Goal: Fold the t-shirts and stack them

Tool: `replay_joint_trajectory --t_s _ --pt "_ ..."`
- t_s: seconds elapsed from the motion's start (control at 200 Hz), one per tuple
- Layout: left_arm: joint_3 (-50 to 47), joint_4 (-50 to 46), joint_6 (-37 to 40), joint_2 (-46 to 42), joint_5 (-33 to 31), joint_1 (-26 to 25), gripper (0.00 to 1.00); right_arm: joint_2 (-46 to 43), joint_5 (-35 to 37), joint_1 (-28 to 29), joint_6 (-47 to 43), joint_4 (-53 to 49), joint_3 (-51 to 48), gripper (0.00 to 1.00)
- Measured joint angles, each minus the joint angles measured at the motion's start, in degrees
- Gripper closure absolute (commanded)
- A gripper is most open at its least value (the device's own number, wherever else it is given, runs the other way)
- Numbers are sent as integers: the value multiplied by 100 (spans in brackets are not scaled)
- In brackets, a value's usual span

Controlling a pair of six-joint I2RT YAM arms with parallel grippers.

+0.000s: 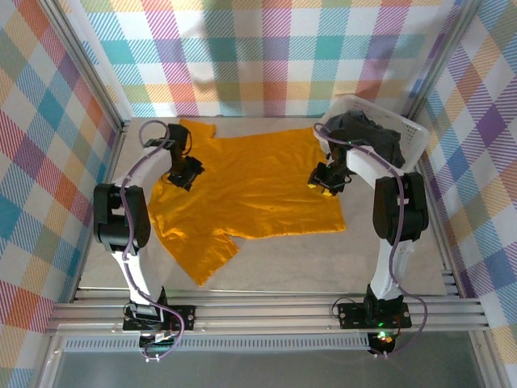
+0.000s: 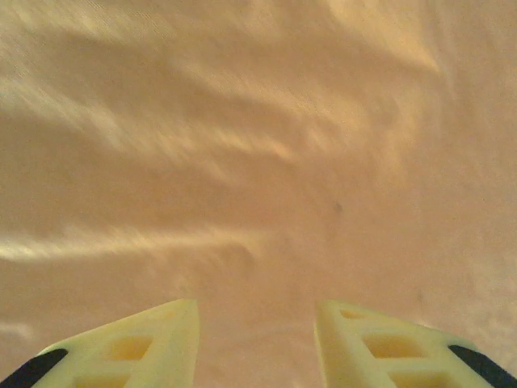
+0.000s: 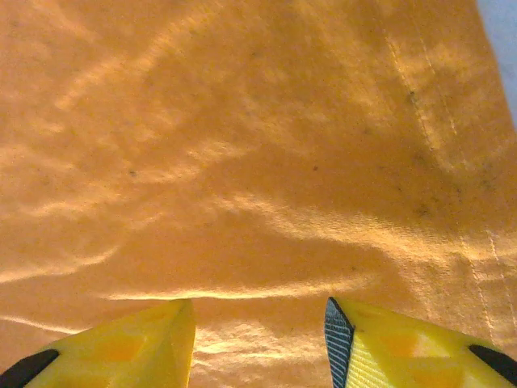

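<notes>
On the table, beside the white lattice basket that stands at its far right corner:

Item 1. Mustard-orange t-shirt. It is spread open and nearly flat to the left of the basket, with one edge reaching the basket's near-left side. One sleeve points to the far side and the other trails toward the near edge, both at the end of the shirt away from the basket. The cloth is lightly rippled throughout.

Item 2. Black t-shirt. It is bundled inside the basket and heaped above the rim. Its shape is hard to make out; it appears crumpled rather than folded.

Item 3. Right gripper. It is over the end of the orange shirt nearest the basket, just off the basket's near-left side. In the right wrist view the gripper has its yellow fingers apart, with bare orange cloth showing in the gap and nothing pinched.

Item 4. Left gripper. It is over the end of the orange shirt farthest from the basket. In the left wrist view the gripper has its fingers apart, with rumpled cloth lying below and none caught between them.
</notes>
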Motion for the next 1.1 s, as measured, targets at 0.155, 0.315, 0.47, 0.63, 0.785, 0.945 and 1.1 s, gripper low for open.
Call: replay_joint_trajectory --t_s 0.155,0.315,0.47,0.63,0.785,0.945,1.1 --pt "4 -120 229 426 -131 387 59 2 -68 70 0 20 186 54" --pt "46 -229 492 938 -184 682 60 61 -92 295 20 17 297 53" --pt "240 -240 682 1029 -201 953 60 463 50 396 24 22 879 52" --pt "393 -245 745 1062 -232 1029 59 1294 485 337 31 223 2299 50" --pt "468 -245 697 767 -227 955 58 2260 905 201 164 363 3816 50" --pt "466 -240 588 81 -107 739 58 3423 1215 90 507 -52 5628 50" --pt "321 -243 553 -487 26 625 58 3720 1408 -293 800 -197 5899 53"
